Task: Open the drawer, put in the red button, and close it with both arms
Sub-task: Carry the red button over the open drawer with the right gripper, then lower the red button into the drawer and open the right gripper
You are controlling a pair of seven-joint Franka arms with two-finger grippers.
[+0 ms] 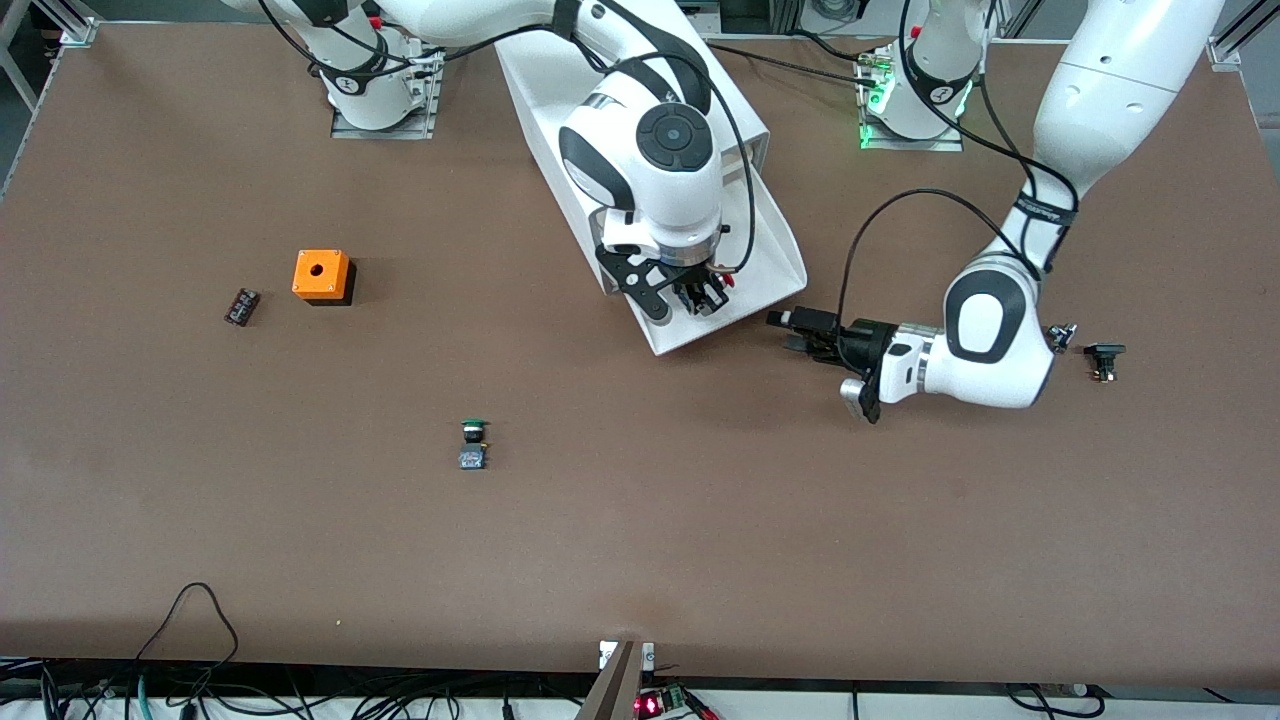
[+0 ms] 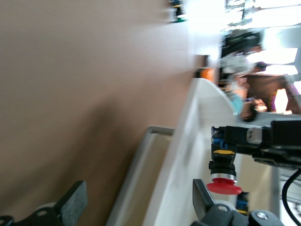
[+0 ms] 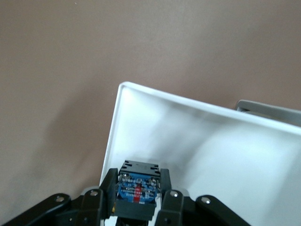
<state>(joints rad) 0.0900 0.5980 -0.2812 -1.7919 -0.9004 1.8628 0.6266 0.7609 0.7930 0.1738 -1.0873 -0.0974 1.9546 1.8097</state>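
The drawer (image 1: 775, 240) stands pulled out of the white cabinet (image 1: 545, 90) toward the front camera. My right gripper (image 1: 700, 298) hangs over the drawer's open tray and is shut on the red button, whose blue-grey base block (image 3: 138, 186) sits between its fingers (image 3: 109, 182) above the tray's inside (image 3: 211, 155). The red cap (image 2: 225, 187) shows in the left wrist view, pointing sideways beside the drawer wall (image 2: 188, 155). My left gripper (image 1: 788, 332) is open and empty, held well above the table beside the drawer's front corner toward the left arm's end.
A green-capped button (image 1: 474, 432) lies nearer the front camera than the drawer. An orange box (image 1: 321, 275) and a small black part (image 1: 241, 306) sit toward the right arm's end. Two small black parts (image 1: 1103, 357) lie beside the left arm's elbow.
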